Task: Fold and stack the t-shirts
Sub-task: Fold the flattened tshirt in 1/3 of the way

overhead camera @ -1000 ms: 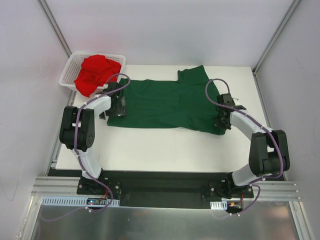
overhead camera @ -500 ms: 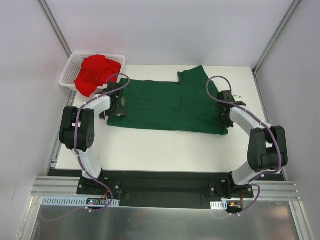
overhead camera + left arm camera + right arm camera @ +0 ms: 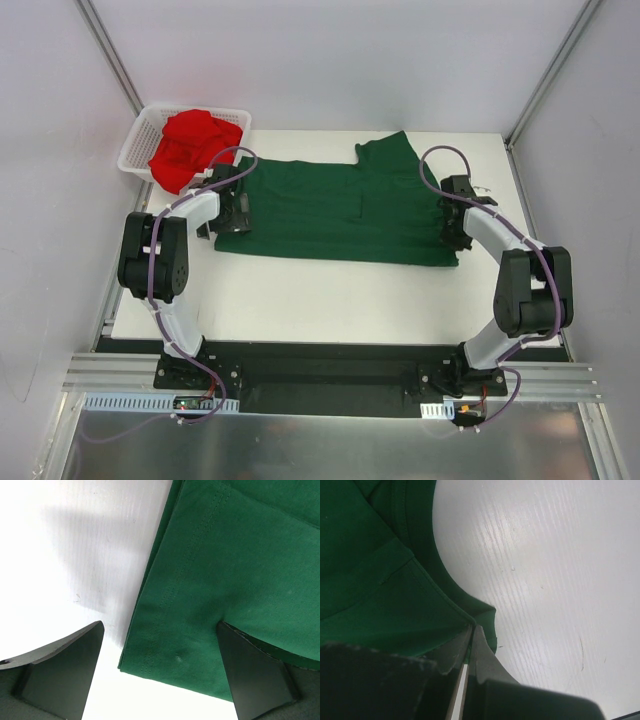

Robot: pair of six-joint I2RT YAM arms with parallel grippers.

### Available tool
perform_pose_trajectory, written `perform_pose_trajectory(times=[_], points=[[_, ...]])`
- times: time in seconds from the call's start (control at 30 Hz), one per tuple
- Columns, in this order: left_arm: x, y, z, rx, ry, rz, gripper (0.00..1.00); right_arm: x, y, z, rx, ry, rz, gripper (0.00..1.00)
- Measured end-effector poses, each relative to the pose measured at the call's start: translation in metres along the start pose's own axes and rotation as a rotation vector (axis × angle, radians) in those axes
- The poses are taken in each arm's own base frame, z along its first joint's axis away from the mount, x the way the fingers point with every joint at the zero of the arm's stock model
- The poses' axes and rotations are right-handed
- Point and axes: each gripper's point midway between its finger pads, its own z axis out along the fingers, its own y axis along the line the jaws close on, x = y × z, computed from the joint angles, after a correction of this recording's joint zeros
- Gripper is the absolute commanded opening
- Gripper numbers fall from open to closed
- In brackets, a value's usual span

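1. Seen from its own wrist, the right gripper (image 3: 471, 630) has its fingers pressed tight together, and a crease at the edge of the dark green t-shirt (image 3: 375, 580) runs straight into the tips: it is pinching the cloth.
2. The left wrist view shows the opposite. The left gripper (image 3: 157, 630) has its fingers spread wide and grips nothing. One finger sits over the bare table (image 3: 75, 545) and the other over green cloth, with a stitched corner of the shirt lying flat between them.
3. From above neither grip can be read (dark fingers against dark cloth). That view gives the layout instead: the green shirt lies spread across the far half of the table, with an arm at each end and one sleeve pointing to the far edge.
4. Only the overhead view takes in the red t-shirt (image 3: 190, 140), crumpled in the white basket (image 3: 135, 150) at the far left corner.
5. Each wrist view cuts the shirt off on several sides. I cannot tell whether the left fingertips touch the surface.
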Motion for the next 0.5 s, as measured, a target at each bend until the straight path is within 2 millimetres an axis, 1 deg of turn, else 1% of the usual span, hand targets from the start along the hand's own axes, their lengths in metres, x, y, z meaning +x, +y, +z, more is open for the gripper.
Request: perform_pose_trajectory(times=[0.03, 0.1, 0.13, 0.17, 0.2, 0.23, 0.3, 0.4, 0.5], points=[[0.000, 0.000, 0.000, 0.000, 0.000, 0.000, 0.95, 0.000, 0.000, 0.000, 0.000, 0.000, 0.000, 0.08], [0.000, 0.000, 0.000, 0.000, 0.000, 0.000, 0.95, 0.000, 0.000, 0.000, -0.001, 0.001, -0.002, 0.17], [0.000, 0.000, 0.000, 0.000, 0.000, 0.000, 0.95, 0.001, 0.000, 0.000, -0.002, 0.003, -0.004, 0.24], [0.000, 0.000, 0.000, 0.000, 0.000, 0.000, 0.95, 0.001, 0.000, 0.000, -0.001, 0.005, -0.006, 0.27], [0.000, 0.000, 0.000, 0.000, 0.000, 0.000, 0.95, 0.002, -0.001, 0.000, 0.002, 0.007, -0.008, 0.33], [0.000, 0.000, 0.000, -0.001, 0.000, 0.000, 0.95, 0.002, -0.003, 0.000, 0.007, 0.007, -0.009, 0.38], [-0.001, 0.001, 0.000, -0.004, -0.002, -0.002, 0.95, 0.001, -0.007, -0.002, 0.015, 0.006, -0.009, 0.40], [0.000, 0.005, -0.001, -0.007, -0.003, -0.009, 0.95, -0.004, -0.012, -0.011, 0.012, -0.012, -0.002, 0.41], [0.000, 0.008, -0.007, -0.005, -0.005, -0.013, 0.95, -0.013, -0.016, -0.030, -0.015, -0.051, 0.015, 0.41]])
